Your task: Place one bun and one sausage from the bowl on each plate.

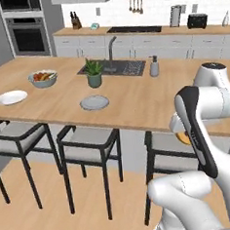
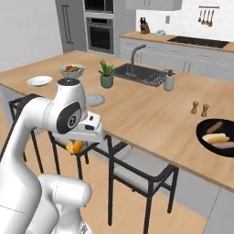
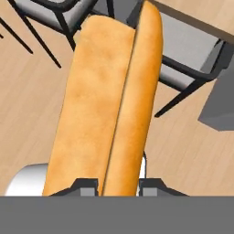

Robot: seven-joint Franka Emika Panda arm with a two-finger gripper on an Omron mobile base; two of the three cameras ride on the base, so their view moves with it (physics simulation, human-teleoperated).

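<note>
Two dark fingertips [image 3: 87, 184] sit pressed against the near end of a long golden bun [image 3: 109, 100], so the gripper [image 3: 118, 185] is closed on it, jaws narrow, the bun running lengthwise away from the hand with its split seam facing the camera. From the right side the bun [image 2: 74, 146] shows as an orange lump hanging under the white hand, off the counter's [image 2: 151, 114] front edge and above the stools [image 2: 137, 169], over the wooden floor. From the left it peeks out as a sliver of orange [image 1: 184, 138] behind the dark forearm. The arm is folded tight: the upper link rises from the base, the elbow bends back, and the hand points downward beside the counter rather than over it. Across the counter at the far right, the black bowl [image 2: 206, 141] holds a bun and sausages. One plate [image 1: 94, 103] lies near the front edge, just in front of a potted plant [image 1: 93, 72]; the other plate [image 1: 11, 97] lies well to the left, near a fruit bowl [image 1: 42, 78]. Both plates are bare.
</note>
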